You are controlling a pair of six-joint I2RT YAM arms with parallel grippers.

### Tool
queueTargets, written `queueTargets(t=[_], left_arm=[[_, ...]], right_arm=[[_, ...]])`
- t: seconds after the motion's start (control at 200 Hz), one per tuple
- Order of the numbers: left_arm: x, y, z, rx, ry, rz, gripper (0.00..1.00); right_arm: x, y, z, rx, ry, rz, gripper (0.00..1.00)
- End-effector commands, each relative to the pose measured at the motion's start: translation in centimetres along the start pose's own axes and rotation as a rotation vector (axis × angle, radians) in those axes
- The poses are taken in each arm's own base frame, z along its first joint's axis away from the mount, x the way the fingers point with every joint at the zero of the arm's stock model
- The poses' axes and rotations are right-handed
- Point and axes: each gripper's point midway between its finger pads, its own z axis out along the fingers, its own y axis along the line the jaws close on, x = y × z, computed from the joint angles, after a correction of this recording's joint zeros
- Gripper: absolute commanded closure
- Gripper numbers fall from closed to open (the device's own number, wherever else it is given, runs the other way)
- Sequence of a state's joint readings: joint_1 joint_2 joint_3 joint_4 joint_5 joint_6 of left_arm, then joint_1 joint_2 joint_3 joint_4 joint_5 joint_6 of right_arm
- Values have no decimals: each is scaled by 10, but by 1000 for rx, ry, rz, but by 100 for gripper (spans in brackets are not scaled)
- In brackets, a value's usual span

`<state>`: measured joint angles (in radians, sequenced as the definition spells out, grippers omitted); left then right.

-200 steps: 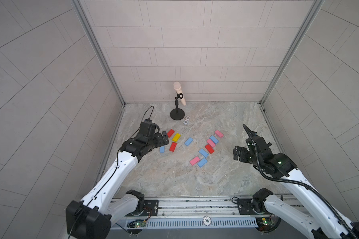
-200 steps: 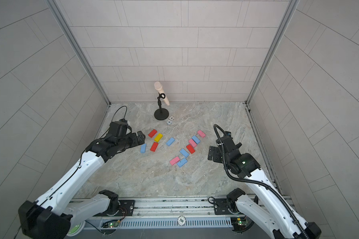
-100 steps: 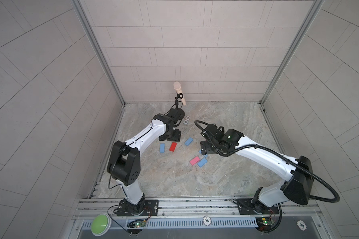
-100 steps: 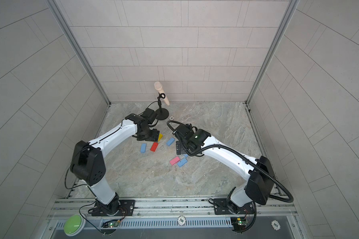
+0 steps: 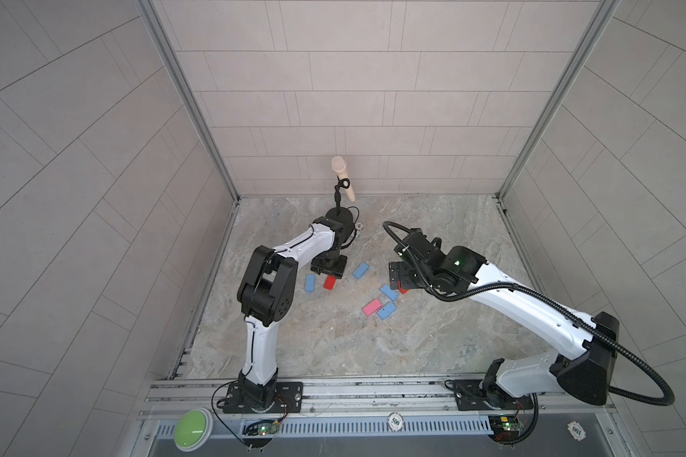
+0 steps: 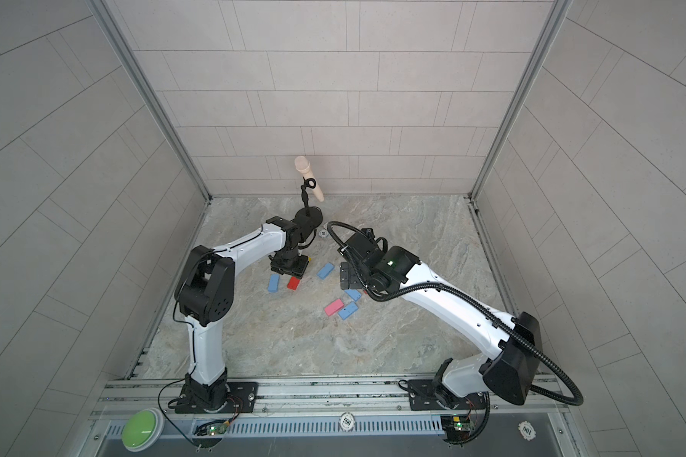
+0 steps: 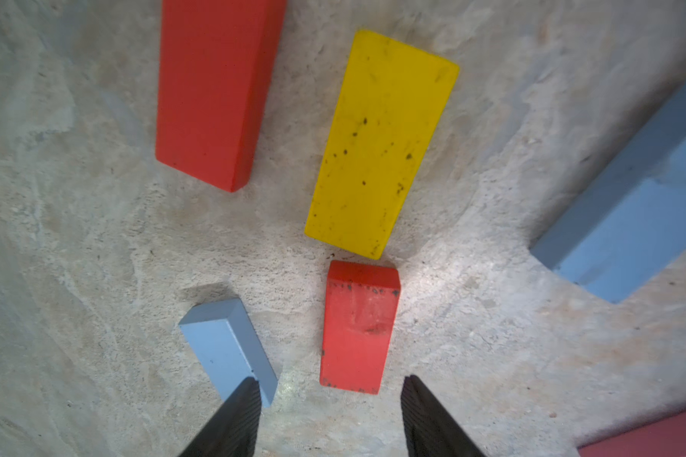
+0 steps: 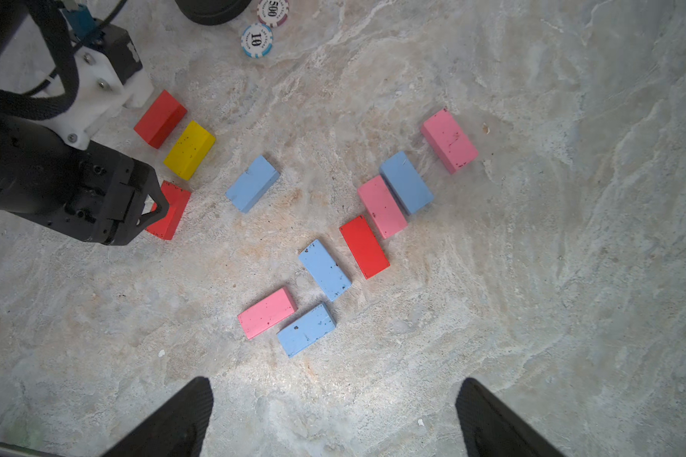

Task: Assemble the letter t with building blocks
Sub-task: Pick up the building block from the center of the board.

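Step in hand: first pick. No part of the letter is laid out. The building blocks (image 8: 324, 269) lie scattered flat on the tabletop (image 5: 333, 348), about midway between its left and right edges and nearer the back edge than the front.

Tool state, left: my left gripper (image 7: 330, 399) is down low over the group of blocks nearer the left edge. Its jaws stand part open and hold nothing. The near end of a short red block (image 7: 358, 328) sits just between the fingertips (image 7: 416, 399), with a gap visible on both sides. A yellow block (image 7: 381, 146) lies just beyond that block's far end, almost in line with it. A light blue block (image 7: 226, 344) lies just beside it, and one fingertip overlaps that block's corner in the left wrist view. I cannot tell whether they touch.

Tool state, right: my right gripper (image 8: 335, 389) hangs above the tabletop with its jaws wide apart, empty, looking down on the larger group of pink, light blue and red blocks.

Next move, as I judge it:
1. Advance the left gripper so the fingertips straddle more of the red block's length.
2. Keep the outer fingertip clear of the light blue block, or it may be dragged along.
3. Close across the red block's narrow width, then lift.
4. Carry it to bare tabletop nearer the front edge, where the letter has room.
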<state>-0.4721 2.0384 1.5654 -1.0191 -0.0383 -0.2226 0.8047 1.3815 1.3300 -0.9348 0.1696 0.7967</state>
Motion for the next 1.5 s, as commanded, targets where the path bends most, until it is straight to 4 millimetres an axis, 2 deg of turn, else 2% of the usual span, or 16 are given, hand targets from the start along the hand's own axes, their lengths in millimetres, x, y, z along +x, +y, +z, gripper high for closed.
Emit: queueTargets(t=[0.0, 0.235, 0.466, 0.741, 1.051, 1.262, 1.372, 1.497], left_arm=[[1, -1, 6, -10, 31, 36, 39], [0, -7, 18, 3, 43, 41, 40], [-1, -9, 26, 5, 51, 33, 53], [-1, -10, 34, 2, 55, 13, 54], [6, -3, 43, 24, 72, -100, 71], [3, 17, 32, 65, 35, -271, 78], [-2, 30, 27, 56, 27, -293, 78], [-5, 45, 29, 35, 44, -294, 79]], right_arm=[[-8, -5, -7, 9, -47, 20, 1], [-10, -7, -12, 10, -60, 34, 1], [-11, -13, -15, 30, -74, 35, 1], [-15, -17, -21, 32, -109, 34, 1], [-21, -19, -26, 34, -141, 14, 1], [-22, -21, -26, 37, -144, 9, 1], [-22, -22, -24, 39, -139, 3, 1], [-22, -24, -22, 42, -134, 0, 1]])
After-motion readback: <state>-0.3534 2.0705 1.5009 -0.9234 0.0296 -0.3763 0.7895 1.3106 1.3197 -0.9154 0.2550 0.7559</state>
